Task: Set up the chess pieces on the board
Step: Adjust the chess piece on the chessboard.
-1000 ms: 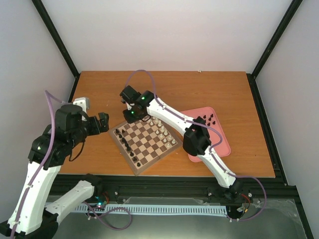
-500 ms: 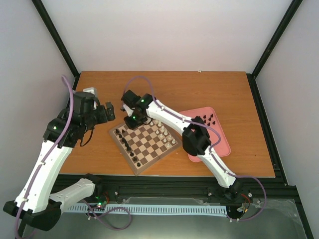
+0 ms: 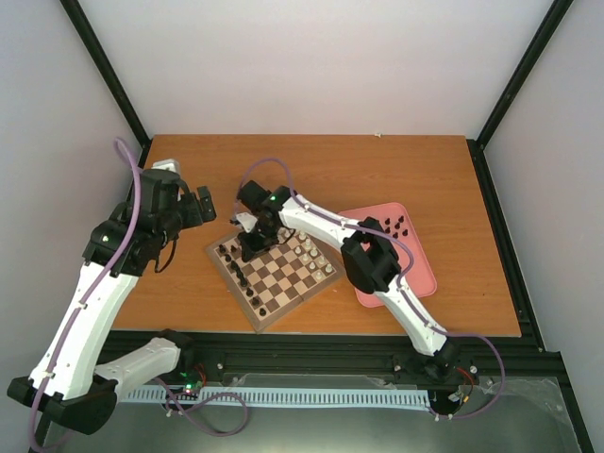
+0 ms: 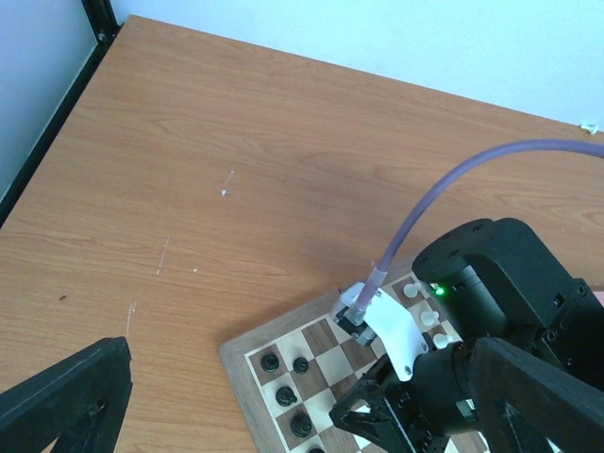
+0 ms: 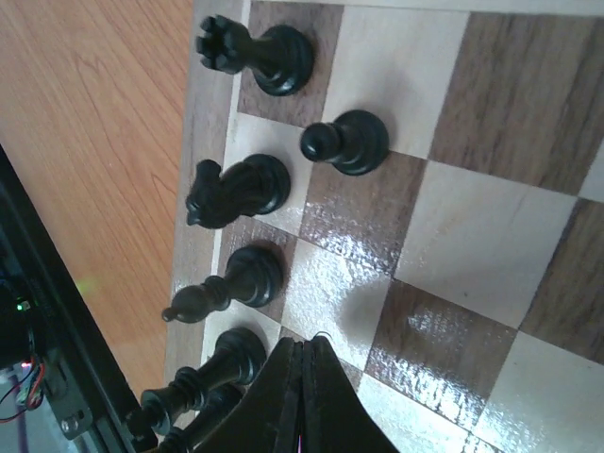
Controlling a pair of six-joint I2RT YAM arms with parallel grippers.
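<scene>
Chess pieces (image 5: 238, 192): some stand along the board's (image 3: 260, 322) left edge right under the right hand (image 5: 302, 351), fingers pinched together with nothing visible between; others sit in the pink tray (image 3: 418, 276) well to its right, so the right arm's nearer; left hand (image 3: 200, 206) hangs spread wide beside the board.

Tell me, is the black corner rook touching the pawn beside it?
Apart. The right wrist view shows bare board between the rook and the pawn.
</scene>
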